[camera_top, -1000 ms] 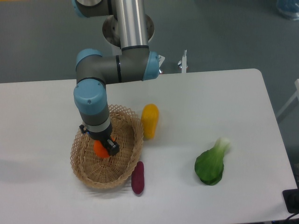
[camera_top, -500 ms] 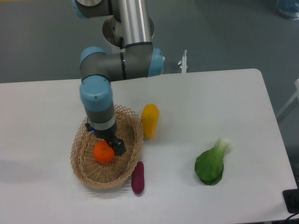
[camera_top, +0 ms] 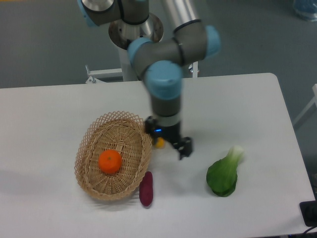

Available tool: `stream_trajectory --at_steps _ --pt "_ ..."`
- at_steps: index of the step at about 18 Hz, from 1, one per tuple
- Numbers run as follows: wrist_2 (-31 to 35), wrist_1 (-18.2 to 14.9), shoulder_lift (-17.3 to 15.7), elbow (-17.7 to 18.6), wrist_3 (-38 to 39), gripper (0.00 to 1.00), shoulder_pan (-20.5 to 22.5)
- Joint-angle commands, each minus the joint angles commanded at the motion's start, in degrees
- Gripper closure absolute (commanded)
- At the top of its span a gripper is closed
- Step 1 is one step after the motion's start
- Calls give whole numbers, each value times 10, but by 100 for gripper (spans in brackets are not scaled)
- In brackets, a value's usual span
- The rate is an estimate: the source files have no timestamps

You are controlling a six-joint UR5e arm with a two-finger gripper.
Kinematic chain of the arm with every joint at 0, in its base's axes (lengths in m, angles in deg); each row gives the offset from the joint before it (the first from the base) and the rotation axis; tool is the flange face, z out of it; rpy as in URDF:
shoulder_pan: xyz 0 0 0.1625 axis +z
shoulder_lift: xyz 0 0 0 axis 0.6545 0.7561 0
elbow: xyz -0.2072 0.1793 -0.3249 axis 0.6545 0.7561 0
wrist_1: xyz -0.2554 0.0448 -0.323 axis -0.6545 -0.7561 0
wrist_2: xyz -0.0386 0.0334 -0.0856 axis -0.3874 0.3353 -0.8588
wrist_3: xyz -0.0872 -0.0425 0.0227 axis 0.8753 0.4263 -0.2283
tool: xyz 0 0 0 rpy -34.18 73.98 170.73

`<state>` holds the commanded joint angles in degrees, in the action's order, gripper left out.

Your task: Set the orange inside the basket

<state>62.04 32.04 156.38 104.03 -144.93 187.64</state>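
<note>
The orange (camera_top: 110,161) is small, round and bright orange. It lies alone inside the oval tan wicker basket (camera_top: 90,136) at the left of the table. My gripper (camera_top: 179,147) hangs over the table to the right of the basket, clear of the orange. It holds nothing. Its dark fingers (camera_top: 185,148) point down and look parted.
A yellow elongated fruit (camera_top: 159,143) is mostly hidden behind the arm, next to the basket's right rim. A purple sweet potato (camera_top: 146,188) lies at the basket's front right. A green bok choy (camera_top: 224,172) lies at the right.
The gripper let go of the orange, which now rests in the basket. The arm rose out of the basket and swung right, now covering the yellow fruit.
</note>
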Motion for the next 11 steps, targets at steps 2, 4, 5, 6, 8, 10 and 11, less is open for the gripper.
stream_trajectory --at_steps 2,4,5,6,8,10,11 --pt "1 0 3 -8 -37 0 31" --pt "5 0 17 -19 -49 0 38" --pt "5 1 26 -20 -49 0 43" --pt "8 1 30 -22 -49 0 48" --pt "13 0 35 -30 -50 0 49" --pt "13 0 39 -35 -51 0 51" --pt "12 -1 44 -42 -54 0 53"
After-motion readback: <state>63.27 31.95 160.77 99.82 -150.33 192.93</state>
